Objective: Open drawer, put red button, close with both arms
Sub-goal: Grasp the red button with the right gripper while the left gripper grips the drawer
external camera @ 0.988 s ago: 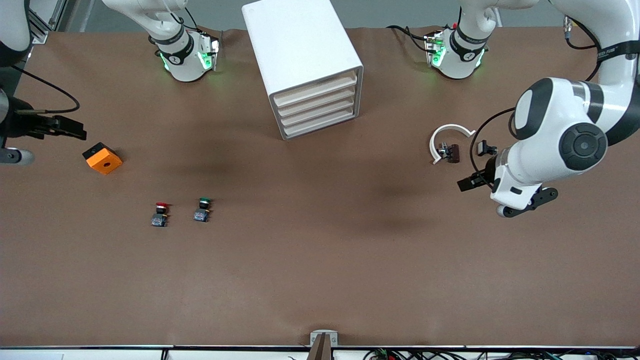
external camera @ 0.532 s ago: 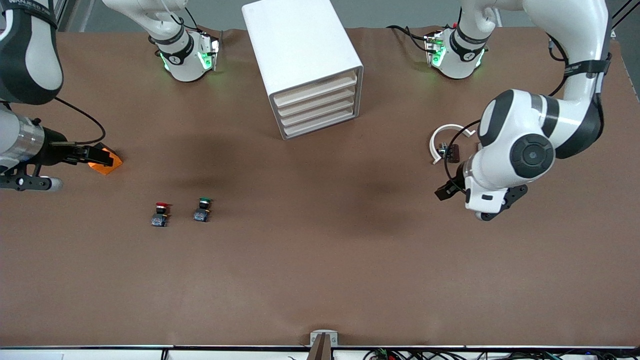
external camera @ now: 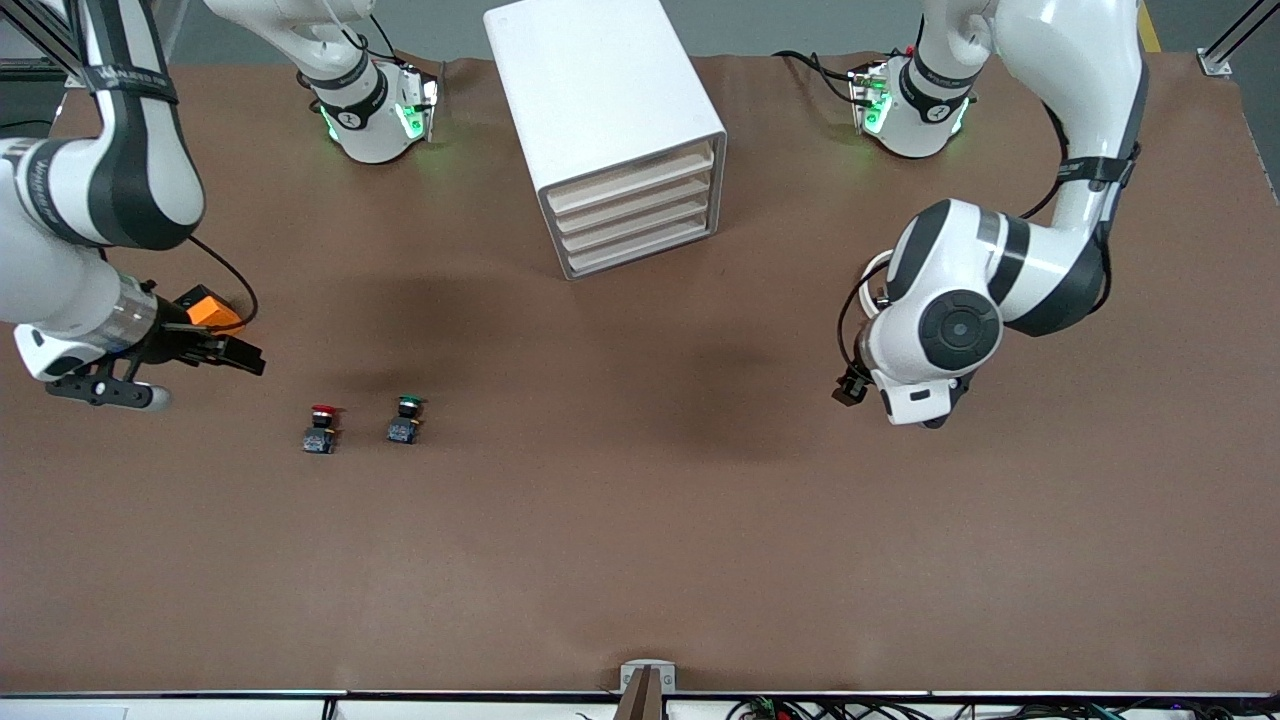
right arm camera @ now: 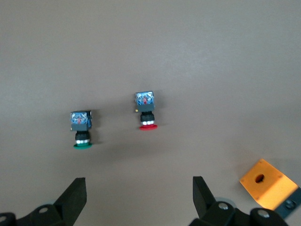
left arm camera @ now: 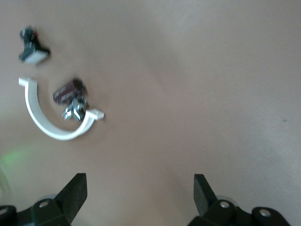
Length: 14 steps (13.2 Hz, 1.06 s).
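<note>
The red button (external camera: 322, 428) lies on the tabletop (external camera: 640, 520) at seven o'clock from the shut drawer (external camera: 628, 182), and both the right pincer (external camera: 228, 352) and left pincer (external camera: 850, 388) hang wide open, holding nothing.

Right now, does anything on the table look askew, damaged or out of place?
Only slightly: the white cabinet sits turned at an angle to the table edge, and the red button lies tipped on its side. Nothing looks spilled or damaged.

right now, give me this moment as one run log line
top cream-fronted white drawer: closed | small red-capped push button: on table, untouched | left end effector: open, empty | right end effector: open, empty
</note>
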{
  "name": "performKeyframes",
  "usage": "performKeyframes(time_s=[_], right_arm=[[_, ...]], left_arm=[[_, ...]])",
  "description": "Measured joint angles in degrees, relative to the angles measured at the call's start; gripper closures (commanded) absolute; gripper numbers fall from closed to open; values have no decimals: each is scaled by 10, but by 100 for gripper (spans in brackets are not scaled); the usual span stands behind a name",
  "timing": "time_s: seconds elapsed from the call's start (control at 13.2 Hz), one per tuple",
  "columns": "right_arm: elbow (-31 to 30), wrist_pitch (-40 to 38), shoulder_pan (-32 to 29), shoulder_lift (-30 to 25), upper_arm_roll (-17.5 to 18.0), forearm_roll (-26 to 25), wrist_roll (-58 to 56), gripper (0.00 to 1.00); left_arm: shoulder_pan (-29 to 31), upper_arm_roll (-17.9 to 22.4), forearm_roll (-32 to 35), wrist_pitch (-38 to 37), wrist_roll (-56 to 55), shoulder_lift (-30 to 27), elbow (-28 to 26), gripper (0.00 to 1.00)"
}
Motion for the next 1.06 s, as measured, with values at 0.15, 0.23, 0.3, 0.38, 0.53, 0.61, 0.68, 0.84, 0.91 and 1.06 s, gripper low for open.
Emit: performKeyframes(time_s=[0.15, 0.23, 0.3, 0.38, 0.53, 0.61, 0.68, 0.84, 0.91, 1.06], right_arm=[[-12, 44, 5, 27, 2, 0, 17, 0], [-14, 65, 8, 45, 2, 0, 24, 0], [-14, 87, 12, 63, 2, 0, 28, 0], [-14, 110, 15, 82, 2, 0, 31, 0], [-14, 161, 17, 121, 2, 0, 31, 0], [-14, 185, 17, 139, 1, 0, 31, 0], [-13, 205, 16, 157, 0, 0, 31, 0], [-9, 234, 16, 187, 0, 0, 31, 0], [-5, 240, 16, 199, -1, 0, 32, 0], [3, 243, 15, 217, -1, 0, 32, 0]], left_arm=[[-5, -17, -11, -9, -69, 12, 0, 0], [-7, -25, -18, -12, -99, 19, -1, 0], [-8, -35, -25, -14, -128, 25, -1, 0], [-8, -44, -32, -18, -154, 31, -1, 0], [-9, -61, -62, -37, -193, 41, -2, 0], [-9, -67, -81, -48, -204, 44, -2, 0], [-9, -72, -104, -61, -213, 46, -2, 0], [-9, -82, -139, -81, -231, 50, -3, 0], [-9, -87, -150, -86, -245, 53, -3, 0], [-9, -90, -175, -93, -262, 61, -4, 0]])
